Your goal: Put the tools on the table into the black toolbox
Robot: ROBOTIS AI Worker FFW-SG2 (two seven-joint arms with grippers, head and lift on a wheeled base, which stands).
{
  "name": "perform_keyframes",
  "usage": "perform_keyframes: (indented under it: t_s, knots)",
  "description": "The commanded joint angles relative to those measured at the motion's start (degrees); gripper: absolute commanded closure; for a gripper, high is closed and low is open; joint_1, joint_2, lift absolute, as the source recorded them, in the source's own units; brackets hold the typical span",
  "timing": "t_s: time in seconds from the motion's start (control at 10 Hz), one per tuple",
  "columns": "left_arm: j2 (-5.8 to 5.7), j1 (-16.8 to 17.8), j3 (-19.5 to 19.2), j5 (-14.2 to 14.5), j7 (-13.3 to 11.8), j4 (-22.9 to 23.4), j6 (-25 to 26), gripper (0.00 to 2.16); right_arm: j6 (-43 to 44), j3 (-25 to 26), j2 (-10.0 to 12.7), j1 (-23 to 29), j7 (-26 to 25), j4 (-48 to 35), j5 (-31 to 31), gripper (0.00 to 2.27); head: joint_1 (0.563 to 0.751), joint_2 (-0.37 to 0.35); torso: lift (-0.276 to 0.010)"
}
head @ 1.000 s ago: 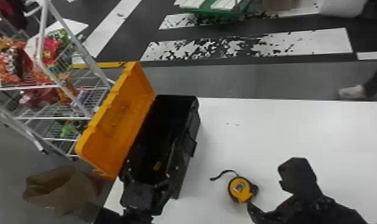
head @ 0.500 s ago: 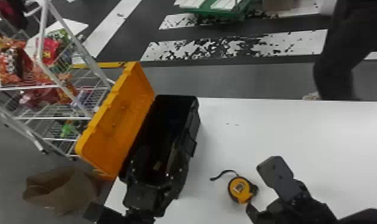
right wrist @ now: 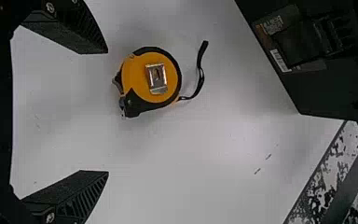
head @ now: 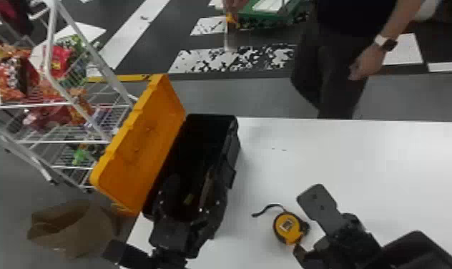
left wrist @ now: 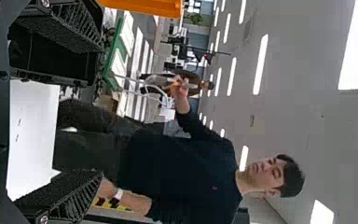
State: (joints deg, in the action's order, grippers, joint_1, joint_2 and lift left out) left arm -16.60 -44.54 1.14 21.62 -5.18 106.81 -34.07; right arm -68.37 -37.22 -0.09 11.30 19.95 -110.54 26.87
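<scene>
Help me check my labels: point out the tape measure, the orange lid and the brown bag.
Tape measure (right wrist: 157, 86): right wrist view, on the metal clip on its face.
Orange lid (head: 141, 142): head view, middle of its inner face.
Brown bag (head: 91, 229): head view, on its side, below the opening.

Tape measure (head: 290, 232) right of toolbox (head: 233, 152), both on table (head: 350, 161)

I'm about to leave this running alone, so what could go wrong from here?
The tape measure lies nearer one open finger of the right end effector, so closing might shove it aside. Its loose strap could snag on the black toolbox's rim. The left end effector, over the toolbox opening, may block the drop.
</scene>
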Motion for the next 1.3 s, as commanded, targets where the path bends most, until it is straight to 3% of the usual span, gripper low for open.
perform_keyframes:
  t_s: [0.0, 0.5, 1.2]
  knots:
    - [-0.01, 0.4, 0.1, 0.0, 0.0, -0.3, 0.3, 0.06, 0.2, -0.5, 0.1, -1.7, -0.4, 2.7, -1.5, 0.09, 0.695, 0.350, -0.039]
    - [-0.19, 1.4, 0.5, 0.4, 0.1, -1.2, 0.3, 0.06, 0.7, -2.2, 0.1, -6.6, -1.1, 7.3, -7.3, 0.08, 0.695, 0.350, -0.039]
    - [-0.45, 2.7, 0.9, 0.4, 0.4, -1.9, 1.0, 0.06, 3.7, -3.2, 0.1, -11.0, -1.1, 14.7, -9.6, 0.08, 0.695, 0.350, -0.039]
